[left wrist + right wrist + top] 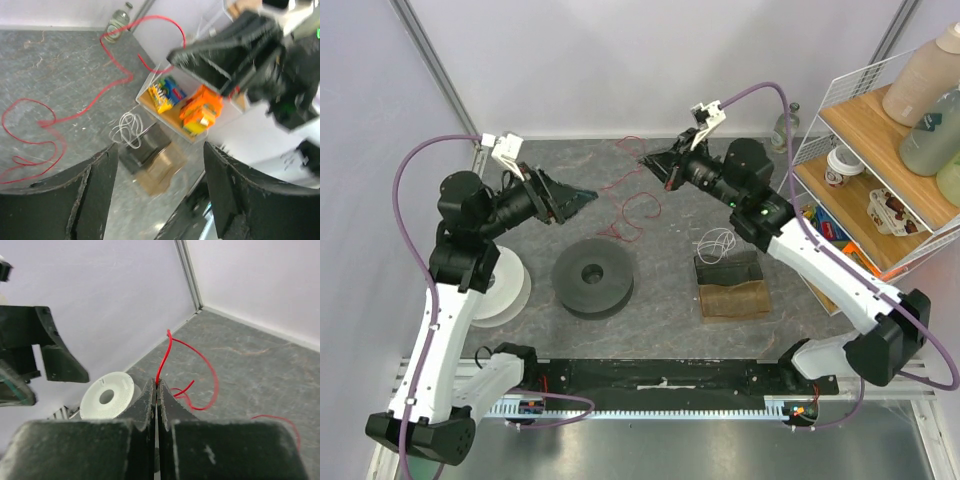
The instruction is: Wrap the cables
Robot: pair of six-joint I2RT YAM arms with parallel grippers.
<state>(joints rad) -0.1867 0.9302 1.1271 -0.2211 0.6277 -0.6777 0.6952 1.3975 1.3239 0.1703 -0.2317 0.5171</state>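
Only the right wrist view shows the right pincer (156,388) pressed together on the red wire (161,362), which rises from its tips and curls down onto the table (260,365) ahead; from above the grip looks too small to judge. The left pincer (160,150) stands spread and empty, with the wire's thin, loose loops ahead and to its left, somewhat blurred. A white spool (106,396) sits left of the right pincer, and the walls' corner (200,305) lies ahead.
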